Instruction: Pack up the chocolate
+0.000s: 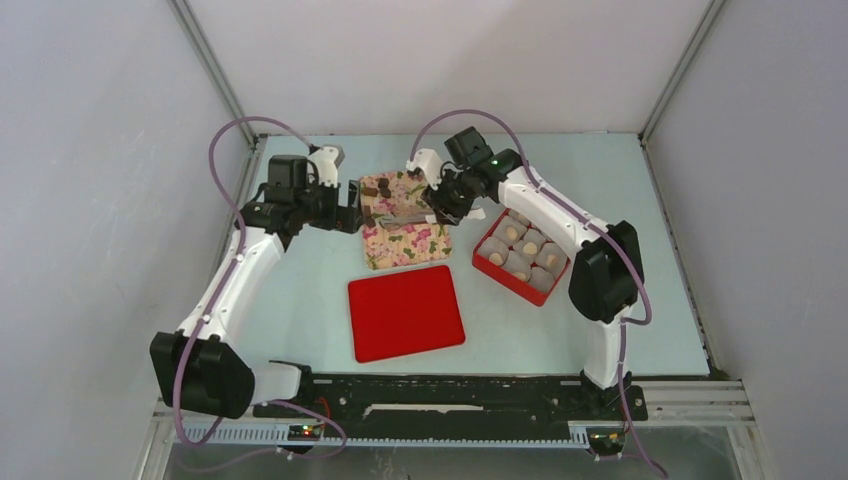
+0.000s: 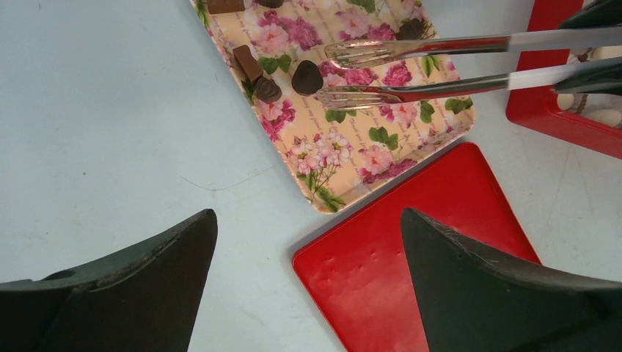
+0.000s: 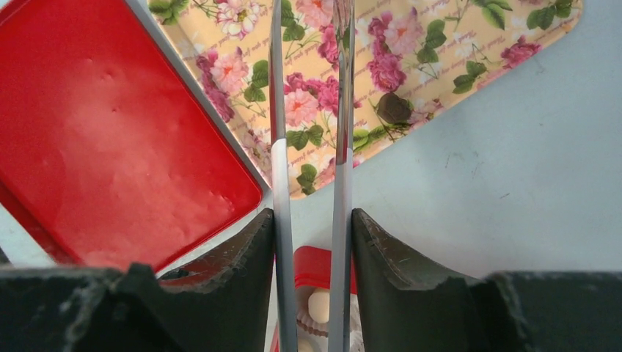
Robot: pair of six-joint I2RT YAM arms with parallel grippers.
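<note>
Several dark chocolate pieces (image 2: 306, 77) lie on a floral tray (image 2: 381, 158), one more near its far edge (image 3: 394, 108). My right gripper (image 3: 312, 216) is shut on metal tongs (image 3: 279, 147), a finger pressing each arm. The forked tong tips (image 2: 330, 55) stand apart over the tray, and a dark heart-shaped piece lies just off them. Pale chocolates (image 1: 528, 247) sit in paper cups in the red box (image 1: 490, 262). My left gripper (image 2: 308, 227) hangs open over the table beside the tray's corner and holds nothing.
A flat red lid (image 1: 405, 312) lies in front of the tray, clear of my left gripper. The red box stands right of the tray. Grey walls with metal posts close in the table at the back and sides.
</note>
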